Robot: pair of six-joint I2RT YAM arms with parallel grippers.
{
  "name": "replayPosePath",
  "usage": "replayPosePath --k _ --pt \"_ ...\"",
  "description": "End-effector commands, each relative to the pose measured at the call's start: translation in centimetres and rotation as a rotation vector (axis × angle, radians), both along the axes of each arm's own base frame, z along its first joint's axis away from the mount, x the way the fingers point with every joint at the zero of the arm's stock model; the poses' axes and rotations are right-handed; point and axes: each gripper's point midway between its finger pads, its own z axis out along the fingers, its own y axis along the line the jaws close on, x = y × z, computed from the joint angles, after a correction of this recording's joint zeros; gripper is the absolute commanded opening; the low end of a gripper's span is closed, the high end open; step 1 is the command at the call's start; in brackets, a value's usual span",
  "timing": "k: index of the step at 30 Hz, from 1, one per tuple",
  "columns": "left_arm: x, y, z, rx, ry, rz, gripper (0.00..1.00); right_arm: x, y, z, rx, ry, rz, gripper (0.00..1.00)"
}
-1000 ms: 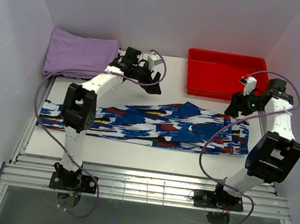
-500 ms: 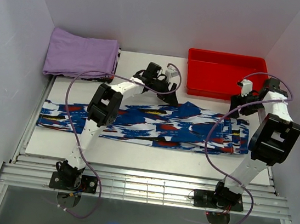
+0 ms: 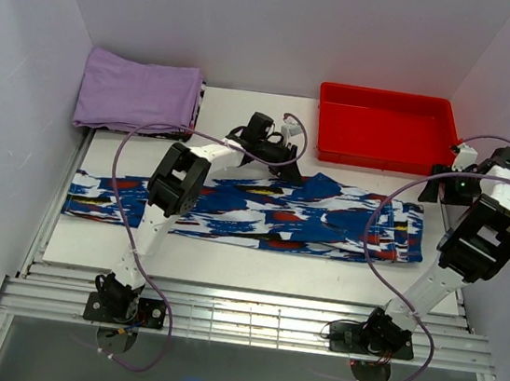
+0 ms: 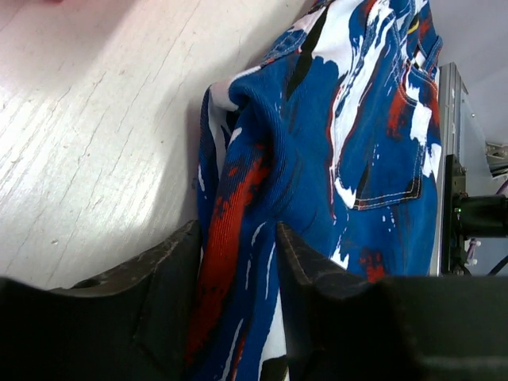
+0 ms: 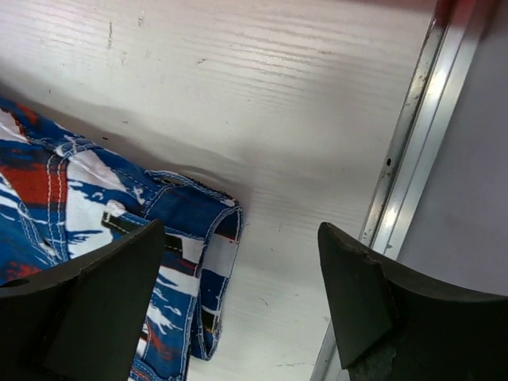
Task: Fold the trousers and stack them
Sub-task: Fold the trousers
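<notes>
The trousers (image 3: 252, 211) lie flat and stretched left to right across the white table, waist end at the right. My left gripper (image 3: 282, 162) is at their far edge near the middle. In the left wrist view its fingers (image 4: 171, 270) are closing around a raised ridge of the blue and red fabric (image 4: 317, 135), but the gripper (image 4: 236, 238) is not yet shut on it. My right gripper (image 3: 443, 187) is open and empty by the table's right edge, just beyond the waist end. In the right wrist view the gripper (image 5: 240, 230) hangs above the waistband corner (image 5: 186, 222) without touching it.
A folded lilac cloth (image 3: 136, 92) lies at the back left. A red bin (image 3: 385, 128) stands at the back right, close to the right arm. A metal rail (image 5: 405, 135) runs along the table's right edge. White walls enclose the table (image 3: 227, 257).
My left gripper moved right and down at the trousers' far edge and is closing on the fabric. My right gripper swung right, off the waist end toward the table's edge.
</notes>
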Motion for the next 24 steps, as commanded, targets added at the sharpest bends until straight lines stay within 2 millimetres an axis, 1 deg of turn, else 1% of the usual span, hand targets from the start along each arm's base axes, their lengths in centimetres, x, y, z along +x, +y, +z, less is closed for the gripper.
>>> replayPosePath --k 1,5,7,9,11,12,13,14,15,16,17,18,19,20,21,22,23,24 --pt "0.2 -0.9 3.9 -0.057 -0.06 -0.006 0.47 -0.1 1.2 -1.0 0.117 0.038 -0.012 0.83" --pt "0.1 -0.7 4.0 -0.056 -0.063 -0.008 0.39 0.2 2.1 -2.2 0.209 0.072 -0.029 0.81" --pt "-0.2 -0.6 3.9 -0.05 -0.063 -0.011 0.38 0.5 2.8 -2.8 0.27 0.082 -0.037 0.81" --pt "-0.3 -0.4 3.8 -0.044 -0.062 -0.009 0.36 0.7 3.5 -2.8 0.328 0.089 -0.042 0.79" --pt "-0.4 -0.3 3.9 -0.041 -0.067 -0.009 0.33 0.8 4.3 -2.8 0.391 0.094 -0.039 0.75" --pt "-0.5 -0.2 3.8 -0.037 -0.067 -0.006 0.28 0.6 4.7 -2.8 0.416 0.104 -0.04 0.74" --pt "-0.5 -0.2 3.8 -0.036 -0.067 -0.006 0.25 0.6 5.0 -2.7 0.438 0.103 -0.04 0.65" --pt "-0.6 -0.1 3.9 -0.036 -0.069 -0.006 0.22 0.5 5.1 -2.6 0.445 0.103 -0.039 0.54" --pt "-0.6 0.0 4.0 -0.031 -0.072 0.0 0.09 0.5 5.0 -2.5 0.447 0.096 -0.039 0.43" --pt "-0.6 0.1 4.0 -0.026 -0.074 0.006 0.0 0.4 4.7 -2.2 0.439 0.087 -0.042 0.19" --pt "-0.7 0.6 4.3 -0.019 -0.076 0.019 0.0 0.4 4.5 -2.1 0.432 0.082 -0.046 0.09" --pt "-0.6 0.8 4.6 -0.023 -0.087 0.031 0.0 0.4 4.1 -1.9 0.426 0.078 -0.055 0.08" --pt "-0.2 1.3 4.7 -0.013 -0.103 0.071 0.0 0.4 3.2 -1.6 0.413 0.057 -0.069 0.08" --pt "0.3 2.1 5.0 -0.017 -0.114 0.104 0.0 0.3 2.5 -1.4 0.408 0.048 -0.091 0.08" --pt "0.3 2.8 5.8 -0.036 -0.139 0.136 0.0 -0.1 1.6 -1.5 0.404 0.038 -0.114 0.08" --pt "0.6 3.4 6.0 -0.036 -0.15 0.167 0.0 0.1 0.9 -1.1 0.377 0.011 -0.12 0.08" --pt "1.2 4.2 6.2 -0.038 -0.16 0.192 0.0 -0.1 0.4 -1.1 0.368 0.006 -0.129 0.08" --pt "1.3 4.7 6.6 -0.042 -0.176 0.203 0.0 -0.3 -0.2 -1.2 0.361 0.002 -0.142 0.08"
